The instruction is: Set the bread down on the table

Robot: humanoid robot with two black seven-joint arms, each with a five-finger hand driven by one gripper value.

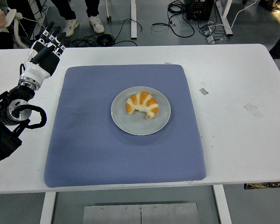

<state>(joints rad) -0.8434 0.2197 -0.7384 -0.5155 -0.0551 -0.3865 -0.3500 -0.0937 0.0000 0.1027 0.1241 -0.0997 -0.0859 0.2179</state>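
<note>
Reaching well right of my empty, loosely extended left hand (pixel 49 44), I should pinch the bread (pixel 142 104) sideways; lift clear of its plate (pixel 126 123).

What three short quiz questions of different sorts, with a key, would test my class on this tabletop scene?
1. True or false: the croissant lies on the plate.
2. What does the plate rest on? A) bare table B) blue mat C) a tray
3. Fill in: the only robot hand in view, the ___ hand, is over the table beside the mat, holding nothing.

Key: 1 true; 2 B; 3 left.
</note>
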